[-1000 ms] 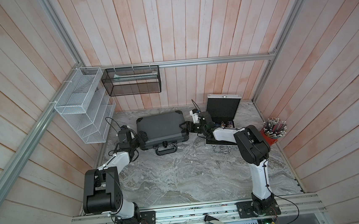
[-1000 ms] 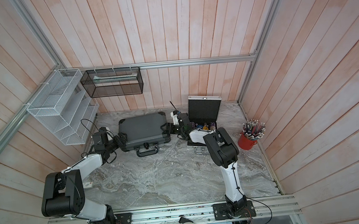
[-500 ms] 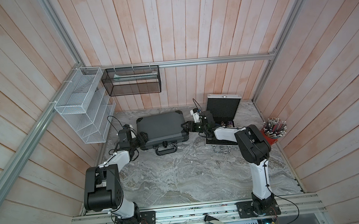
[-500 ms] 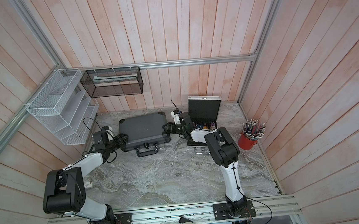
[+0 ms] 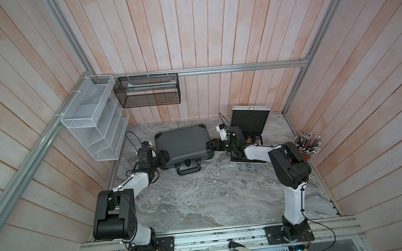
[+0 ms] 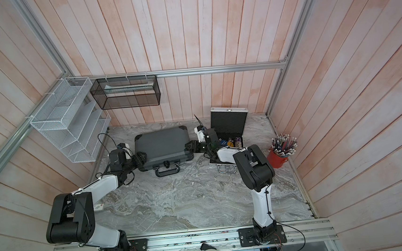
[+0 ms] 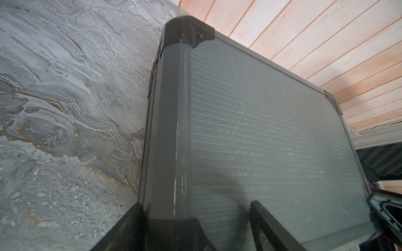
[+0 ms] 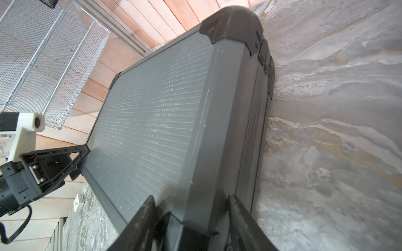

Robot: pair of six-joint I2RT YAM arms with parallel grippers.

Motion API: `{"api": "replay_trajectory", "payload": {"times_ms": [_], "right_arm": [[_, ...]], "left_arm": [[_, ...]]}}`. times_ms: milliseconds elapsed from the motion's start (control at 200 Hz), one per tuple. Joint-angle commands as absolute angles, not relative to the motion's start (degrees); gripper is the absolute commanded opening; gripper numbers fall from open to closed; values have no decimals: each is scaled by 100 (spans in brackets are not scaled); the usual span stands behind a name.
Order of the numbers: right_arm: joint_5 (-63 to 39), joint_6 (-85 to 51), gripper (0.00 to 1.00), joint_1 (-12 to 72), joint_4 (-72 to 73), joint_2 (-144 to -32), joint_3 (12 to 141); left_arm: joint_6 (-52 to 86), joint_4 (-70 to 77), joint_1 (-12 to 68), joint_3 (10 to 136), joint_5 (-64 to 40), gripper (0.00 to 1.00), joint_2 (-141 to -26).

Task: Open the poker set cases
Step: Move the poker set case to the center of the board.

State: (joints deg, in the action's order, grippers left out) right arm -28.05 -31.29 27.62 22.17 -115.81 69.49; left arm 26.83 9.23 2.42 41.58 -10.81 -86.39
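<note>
On the plank-walled marble table (image 5: pixel 201 199), left gripper (image 5: pixel 164 156) and right gripper (image 5: pixel 211 145) straddle the dark grey case (image 5: pixel 181 142); grip unclear.

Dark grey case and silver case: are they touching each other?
Apart. Both top views show a strip of bare marble table between the dark grey case and the silver case.

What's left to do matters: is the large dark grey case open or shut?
Shut: the dark grey case lies flat, lid down on its base, seam showing no gap.
</note>
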Motion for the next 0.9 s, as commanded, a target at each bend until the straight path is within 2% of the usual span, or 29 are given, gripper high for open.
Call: {"api": "replay_trajectory", "payload": {"times_ms": [0,430,570,795,895], "right_arm": [[-3605,-3032,53,3133,1941,-11475,6783],[-3378,-3207,52,3238,2206,-10827,5897],[-3293,-3238,52,3283,2229,-10715,5674],[-2960,-3257,59,3232,2229,-10518,5440],[-2756,-3278,68,3225,2227,-10447,5403]], "left_arm": [[2962,1045,823,4014,-2443,79,-8468],[3060,998,1055,3732,-2283,78,-8147],[2983,745,1051,3719,-1882,83,-8006],[2953,453,1053,3631,-1110,91,-7678],[3004,340,1053,3639,-787,95,-7573]]}}
